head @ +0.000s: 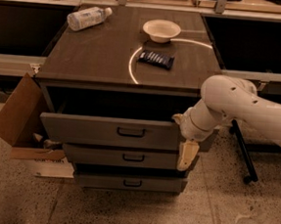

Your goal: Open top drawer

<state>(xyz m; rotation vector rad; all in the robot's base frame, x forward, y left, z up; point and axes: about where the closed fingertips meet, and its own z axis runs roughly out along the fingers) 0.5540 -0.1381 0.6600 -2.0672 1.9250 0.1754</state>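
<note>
The top drawer (99, 130) stands pulled out from the bench (96, 56). Its grey front sits forward of the two narrower drawers below it, with a dark gap behind its upper edge. Its inside is lost in shadow. The black bar handle (131, 132) sits at the centre of the front, with nothing on it.

The gripper (186, 157) hangs pointing down at the right end of the top drawer's front, overlapping that corner and the end of the middle drawer (122, 157). Two pale fingers of it show, spread wide apart, but I cannot tell whether it touches the drawer. The white arm (240, 100) reaches in from the right of the top drawer and is cut off by the frame edge.

Behind the top drawer, on the bench, lie a plastic bottle (87, 18) on its side, a white bowl (161, 30) and a dark packet (156, 59) with an unreadable label. A cardboard box (12, 115) stands left of the top drawer.
</note>
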